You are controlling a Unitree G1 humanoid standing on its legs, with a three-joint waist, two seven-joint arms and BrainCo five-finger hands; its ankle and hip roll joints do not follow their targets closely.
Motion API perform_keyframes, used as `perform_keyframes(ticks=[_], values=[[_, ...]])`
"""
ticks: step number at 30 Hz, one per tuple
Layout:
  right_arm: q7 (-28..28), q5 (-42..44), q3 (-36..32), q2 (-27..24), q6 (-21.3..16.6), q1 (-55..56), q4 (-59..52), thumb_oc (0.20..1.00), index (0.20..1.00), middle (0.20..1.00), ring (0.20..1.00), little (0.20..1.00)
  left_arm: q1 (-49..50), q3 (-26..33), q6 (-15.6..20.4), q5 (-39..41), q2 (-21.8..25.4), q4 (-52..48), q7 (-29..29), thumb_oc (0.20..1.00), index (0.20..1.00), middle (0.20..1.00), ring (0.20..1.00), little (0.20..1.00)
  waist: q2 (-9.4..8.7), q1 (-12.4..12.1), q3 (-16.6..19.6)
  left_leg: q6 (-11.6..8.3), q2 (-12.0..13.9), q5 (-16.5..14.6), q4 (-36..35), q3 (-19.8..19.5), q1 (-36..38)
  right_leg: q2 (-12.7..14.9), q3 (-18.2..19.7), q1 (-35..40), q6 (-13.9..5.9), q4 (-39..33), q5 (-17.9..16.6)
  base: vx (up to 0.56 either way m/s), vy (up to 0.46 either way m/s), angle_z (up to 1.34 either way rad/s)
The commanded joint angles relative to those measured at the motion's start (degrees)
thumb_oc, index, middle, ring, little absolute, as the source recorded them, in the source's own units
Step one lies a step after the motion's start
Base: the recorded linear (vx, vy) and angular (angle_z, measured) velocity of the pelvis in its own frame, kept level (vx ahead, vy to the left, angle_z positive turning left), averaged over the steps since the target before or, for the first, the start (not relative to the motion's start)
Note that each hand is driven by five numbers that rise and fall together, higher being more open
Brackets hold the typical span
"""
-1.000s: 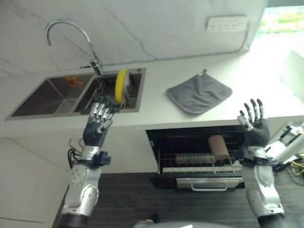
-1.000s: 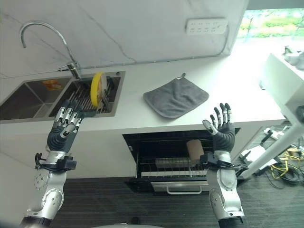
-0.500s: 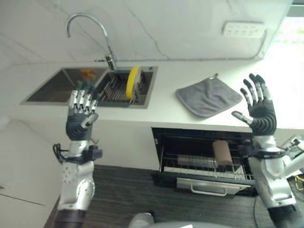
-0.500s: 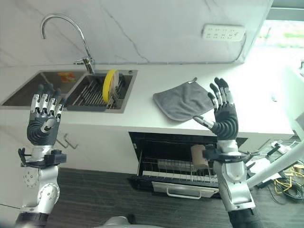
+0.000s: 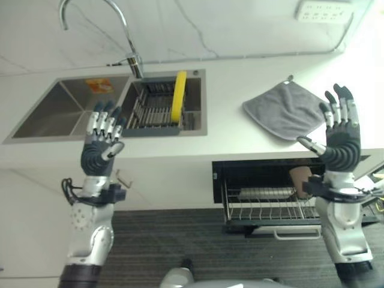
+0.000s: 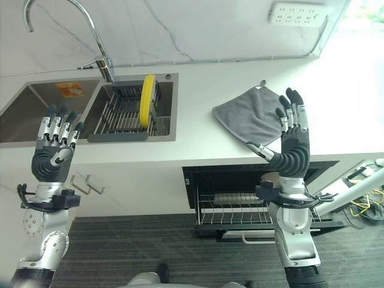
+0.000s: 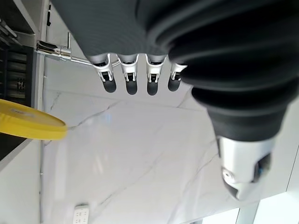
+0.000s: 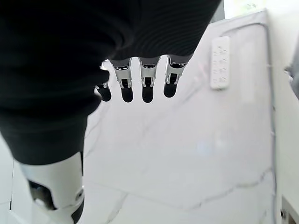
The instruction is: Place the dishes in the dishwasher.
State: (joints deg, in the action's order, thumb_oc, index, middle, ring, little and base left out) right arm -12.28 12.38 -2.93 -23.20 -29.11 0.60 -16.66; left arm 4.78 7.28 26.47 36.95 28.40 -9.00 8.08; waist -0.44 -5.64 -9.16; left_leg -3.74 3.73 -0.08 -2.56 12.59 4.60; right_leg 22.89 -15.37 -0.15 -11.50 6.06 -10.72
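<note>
Fingers (image 5: pixel 105 119) spread, white counter (image 5: pixel 228 123), marble wall (image 6: pixel 198 27)

Faucet (image 6: pixel 90 36) arches over sink rack (image 6: pixel 123 114), dishwasher rack (image 6: pixel 240 207) open

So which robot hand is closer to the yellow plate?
Left. The left hand is raised beside the sink rack holding the yellow plate; the right hand is raised far off, past the grey cloth.

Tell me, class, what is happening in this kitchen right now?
Nothing is being handled yet. The robot's left hand and right hand are both raised, open and empty. A yellow plate stands on edge in the sink rack, and the dishwasher below the counter is open, rack pulled out.
</note>
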Motion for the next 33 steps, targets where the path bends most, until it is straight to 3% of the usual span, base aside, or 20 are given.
perform_keyframes(ticks=[1, 3, 6, 9, 11, 14, 15, 17, 18, 20, 22, 24, 26, 28, 29, 31, 33], values=[[-1.2, 2.6, -2.3, -5.2, -2.2, -3.1, -1.4, 1.0, 1.0, 1.0, 1.0, 1.0, -1.6, 2.0, 0.7, -1.9, 1.6, -4.0, -0.8, 1.0, 1.0, 1.0, 1.0, 1.0, 2.21, -0.9, 3.7, 1.91, 0.7, 0.4, -2.4, -1.7, 0.3, -7.0, -2.6, 1.4, -0.98, 2.2, 8.8, -0.04, 0.071, -0.54], [-1.5, 3.3, -1.7, -5.2, -2.2, -3.5, -1.1, 1.0, 1.0, 1.0, 1.0, 1.0, -2.7, 1.6, 0.2, -1.9, 2.4, -3.7, -2.1, 1.0, 1.0, 1.0, 1.0, 1.0, 1.64, -0.8, 3.6, 2.58, -0.4, -0.2, -2.4, -1.6, 0.3, -8.8, -2.2, 1.4, -0.67, 1.7, 9.2, -0.01, -0.003, -0.32], [-1.2, 3.6, -0.4, -4.3, -1.9, -4.1, -1.0, 1.0, 1.0, 1.0, 1.0, 1.0, -2.5, 1.7, -0.2, -1.7, 1.6, -3.3, -2.0, 1.0, 1.0, 1.0, 1.0, 1.0, 1.25, -1.3, 3.7, 3.16, -0.9, -0.5, -2.4, -1.3, 0.5, -8.9, -2.1, 1.6, -0.35, 1.1, 8.6, 0.0, -0.066, -0.06], [-0.4, 5.0, 0.8, -3.2, -2.0, -5.1, 0.1, 1.0, 1.0, 1.0, 1.0, 1.0, -0.9, 1.7, -0.6, -4.2, 0.2, -3.9, -2.7, 1.0, 1.0, 1.0, 1.0, 1.0, 1.27, -2.7, 4.4, 3.05, -0.8, -0.3, -2.4, -1.6, 0.1, -9.9, -2.7, 2.9, 0.03, -1.1, 10.0, 0.0, -0.158, -0.09], [0.0, 6.8, 1.8, -3.4, -0.9, -6.0, 0.3, 1.0, 1.0, 1.0, 1.0, 1.0, -0.4, 1.3, -1.7, -4.9, 0.1, -3.6, -4.0, 1.0, 1.0, 1.0, 1.0, 1.0, 0.91, -3.0, 4.6, 2.45, -0.1, -0.4, -1.9, -1.0, 0.6, -11.8, -2.6, 4.3, 1.36, -2.8, 12.1, 0.04, -0.215, -0.06], [-0.2, 5.9, 2.9, -4.1, -0.4, -6.9, 0.0, 1.0, 1.0, 1.0, 1.0, 1.0, -0.3, 0.7, -1.1, -5.2, 0.2, -3.0, -5.0, 1.0, 1.0, 1.0, 1.0, 1.0, -0.09, -3.1, 3.8, 1.47, 0.3, -2.6, 6.1, -0.9, -1.6, -12.9, -2.3, 4.1, 3.25, -2.8, 12.9, 0.01, -0.14, 0.02], [-0.8, 4.8, 3.5, -4.5, 0.3, -7.5, 0.4, 1.0, 1.0, 1.0, 1.0, 1.0, 0.2, 0.2, -0.7, -5.5, -0.3, -3.0, -5.4, 1.0, 1.0, 1.0, 1.0, 1.0, -0.66, -3.9, 2.7, 0.62, 0.6, -3.0, 12.7, -2.4, -5.1, -13.0, -1.5, 4.9, 4.19, -2.8, 13.1, -0.02, -0.067, 0.0], [-1.1, 5.2, 4.1, -4.9, 0.5, -8.3, 1.4, 1.0, 1.0, 1.0, 1.0, 1.0, 0.3, -0.1, 0.0, -5.1, -0.8, -2.7, -5.2, 1.0, 1.0, 1.0, 1.0, 1.0, -0.74, -4.4, 2.1, 0.31, 1.3, -1.6, 15.7, -4.0, -8.2, -13.3, -0.9, 4.9, 4.92, -2.9, 12.9, -0.02, 0.005, 0.05], [-1.7, 4.9, 4.9, -4.9, 0.4, -9.6, 2.8, 1.0, 1.0, 1.0, 1.0, 1.0, 0.8, -0.1, 1.0, -5.0, -1.3, -2.7, -4.5, 1.0, 1.0, 1.0, 1.0, 1.0, -0.43, -5.1, 1.7, 0.04, 2.6, -0.2, 15.1, -5.6, -9.5, -13.6, -0.2, 5.0, 5.22, -3.1, 13.0, 0.02, 0.18, -0.03], [-2.0, 2.8, 5.0, -3.8, 0.6, -9.9, 2.9, 1.0, 1.0, 1.0, 1.0, 1.0, 2.5, 0.6, 1.3, -5.4, -2.2, -4.6, -5.9, 1.0, 1.0, 1.0, 1.0, 1.0, 1.05, -5.2, 2.0, -3.14, 9.0, 6.9, 7.9, -6.1, -8.7, -13.1, -1.5, 6.2, 4.31, -3.7, 13.8, 0.07, 0.358, -0.27], [-1.7, 3.5, 4.2, -4.4, 1.7, -8.7, 1.8, 1.0, 1.0, 1.0, 1.0, 1.0, 2.4, 1.1, 1.1, -4.2, -1.9, -4.0, -7.6, 1.0, 1.0, 1.0, 1.0, 1.0, 1.42, -4.0, 2.4, -4.15, 11.7, 8.4, 5.2, -5.0, -6.7, -11.7, -2.5, 6.5, 3.48, -2.9, 14.5, 0.07, 0.447, -0.32], [-2.1, 6.1, 1.9, -5.7, 2.4, -7.1, 0.6, 1.0, 1.0, 1.0, 1.0, 1.0, 1.7, 1.9, 1.9, -4.4, -1.4, -2.9, -8.0, 1.0, 1.0, 1.0, 1.0, 1.0, 1.56, -2.3, 3.0, -4.6, 12.9, 7.5, 4.1, -3.6, -4.5, -10.1, -2.9, 6.0, 2.64, -1.2, 15.0, 0.04, 0.573, -0.24], [-3.6, 6.8, 0.5, -5.9, 2.2, -6.3, 0.5, 1.0, 1.0, 1.0, 1.0, 1.0, 1.2, 1.6, 2.5, -4.6, -0.9, -2.4, -7.7, 1.0, 1.0, 1.0, 1.0, 1.0, 1.69, -1.3, 3.2, -4.04, 11.9, 5.6, 3.6, -1.9, -3.5, -8.7, -3.2, 5.4, 2.09, 0.8, 15.6, 0.01, 0.471, -0.23], [-6.8, 8.4, -2.4, -5.1, 2.2, -4.0, 0.7, 1.0, 1.0, 1.0, 1.0, 1.0, -0.8, -1.1, 2.1, -6.0, -0.5, -1.0, -8.3, 1.0, 1.0, 1.0, 1.0, 1.0, 1.58, -0.1, 3.4, -2.26, 9.1, 3.0, 4.4, -0.2, -3.8, -5.6, -4.0, 5.7, 0.83, 2.7, 15.4, -0.01, 0.568, -0.07], [-6.3, 8.1, -3.0, -3.7, 1.9, -3.2, 1.1, 1.0, 1.0, 1.0, 1.0, 1.0, -1.7, -1.6, 1.6, -6.5, -0.8, -1.0, -8.6, 1.0, 1.0, 1.0, 1.0, 1.0, 1.46, 0.0, 3.1, -0.98, 6.9, 1.6, 5.0, -1.5, -3.9, -4.5, -2.9, 5.1, 0.84, 3.5, 13.8, 0.0, 0.426, 0.04], [-4.4, 6.9, -3.4, -2.3, 1.6, -2.3, 1.3, 1.0, 1.0, 1.0, 1.0, 1.0, -1.7, -1.4, 1.3, -8.4, -1.0, -1.0, -9.4, 1.0, 1.0, 1.0, 1.0, 1.0, 1.33, 0.2, 3.0, 0.26, 5.1, 0.6, 5.2, -1.9, -3.2, -3.4, -2.0, 3.6, 0.75, 4.7, 11.9, 0.02, 0.298, 0.05], [-3.5, 4.6, -3.2, -1.5, 2.1, -1.9, 0.1, 1.0, 1.0, 1.0, 1.0, 1.0, -0.6, 0.3, -0.4, -10.4, -0.2, -1.3, -11.2, 1.0, 1.0, 1.0, 1.0, 1.0, 1.77, -0.3, 2.9, 1.35, 3.2, 0.3, 2.7, -1.1, -1.5, -4.2, -2.1, 1.5, 0.35, 5.7, 10.5, -0.01, 0.314, -0.18]])
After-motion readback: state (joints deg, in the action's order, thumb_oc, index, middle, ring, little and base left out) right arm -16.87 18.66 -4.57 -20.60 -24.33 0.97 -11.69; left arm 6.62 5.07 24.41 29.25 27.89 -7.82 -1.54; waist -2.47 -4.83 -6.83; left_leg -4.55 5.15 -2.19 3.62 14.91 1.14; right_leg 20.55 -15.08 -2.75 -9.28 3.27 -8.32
